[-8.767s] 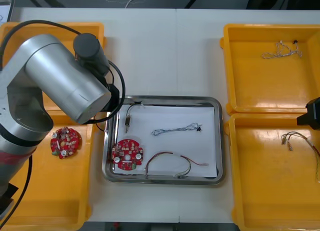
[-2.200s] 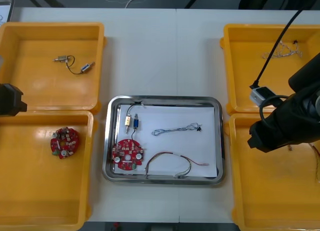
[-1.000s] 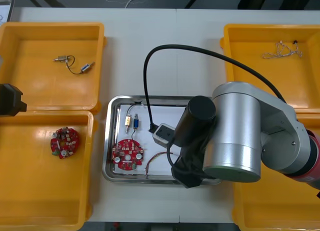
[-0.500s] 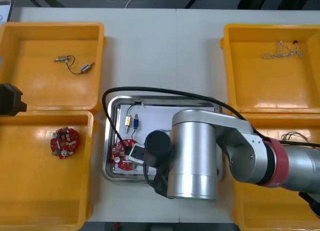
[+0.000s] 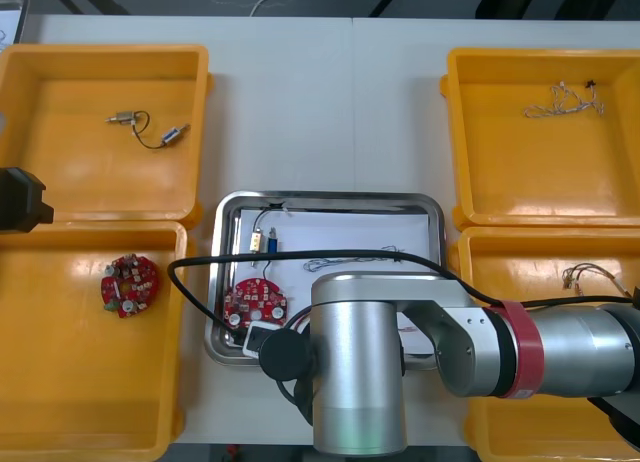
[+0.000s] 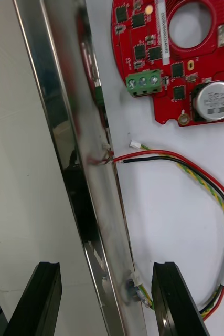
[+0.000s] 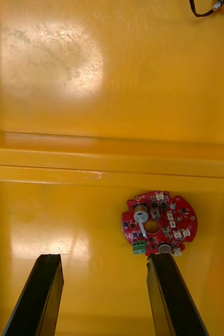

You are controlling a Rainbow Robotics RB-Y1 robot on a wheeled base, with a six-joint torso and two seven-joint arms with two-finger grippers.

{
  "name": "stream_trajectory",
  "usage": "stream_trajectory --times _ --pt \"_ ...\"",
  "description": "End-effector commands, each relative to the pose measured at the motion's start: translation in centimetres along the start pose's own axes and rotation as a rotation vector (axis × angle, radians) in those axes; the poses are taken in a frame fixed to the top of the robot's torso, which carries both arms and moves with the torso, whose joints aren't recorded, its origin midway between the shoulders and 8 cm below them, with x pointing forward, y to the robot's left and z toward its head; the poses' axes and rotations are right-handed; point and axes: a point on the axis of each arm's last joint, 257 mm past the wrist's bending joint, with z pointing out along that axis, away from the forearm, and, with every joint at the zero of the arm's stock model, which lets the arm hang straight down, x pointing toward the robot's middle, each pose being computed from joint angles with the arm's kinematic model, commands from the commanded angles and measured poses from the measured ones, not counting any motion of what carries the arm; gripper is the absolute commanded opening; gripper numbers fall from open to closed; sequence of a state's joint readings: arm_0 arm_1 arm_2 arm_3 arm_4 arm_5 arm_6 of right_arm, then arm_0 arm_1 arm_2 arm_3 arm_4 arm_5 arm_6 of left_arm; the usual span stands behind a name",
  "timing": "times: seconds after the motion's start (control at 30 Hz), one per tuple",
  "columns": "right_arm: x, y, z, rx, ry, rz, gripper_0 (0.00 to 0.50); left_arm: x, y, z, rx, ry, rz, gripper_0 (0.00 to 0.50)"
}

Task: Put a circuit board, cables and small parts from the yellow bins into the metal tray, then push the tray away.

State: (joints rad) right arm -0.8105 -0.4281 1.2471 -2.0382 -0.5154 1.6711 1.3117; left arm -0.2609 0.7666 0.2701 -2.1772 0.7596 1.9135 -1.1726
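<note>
Fingers [image 6: 174, 304] of the right gripper [image 6: 104, 302], spread wide, straddle the near long rim of the shiny white-lined metal tray [image 5: 340, 196], midway along the table's [image 5: 300, 112] near edge; tray lies ahead. Left gripper [image 7: 104, 296] hangs wide over a yellow bin [image 7: 64, 226].

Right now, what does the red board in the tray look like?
The board is round and red, with a hole in the middle, a green block, a silver can and black chips. It lies flat on the tray's white lining, in the near left corner. The open right tool straddles the tray's near wall close by.
</note>
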Motion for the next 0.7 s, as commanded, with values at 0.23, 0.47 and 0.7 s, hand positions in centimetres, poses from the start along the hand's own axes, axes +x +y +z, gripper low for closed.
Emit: stream_trajectory --times 0.23,0.47,0.7 --pt "-2.0 0.7 0.4 0.049 -0.023 -0.118 0.5 -0.4 1.8 -1.4 -0.05 -0.028 0.074 0.472" --pt "-2.3 0.8 0.8 0.065 -0.029 -0.139 0.5 -0.4 1.8 -1.4 -0.05 -0.028 0.074 0.472" --pt "-2.4 0.9 1.0 0.085 -0.039 -0.164 0.5 -0.4 1.8 -1.4 -0.05 -0.028 0.074 0.474"
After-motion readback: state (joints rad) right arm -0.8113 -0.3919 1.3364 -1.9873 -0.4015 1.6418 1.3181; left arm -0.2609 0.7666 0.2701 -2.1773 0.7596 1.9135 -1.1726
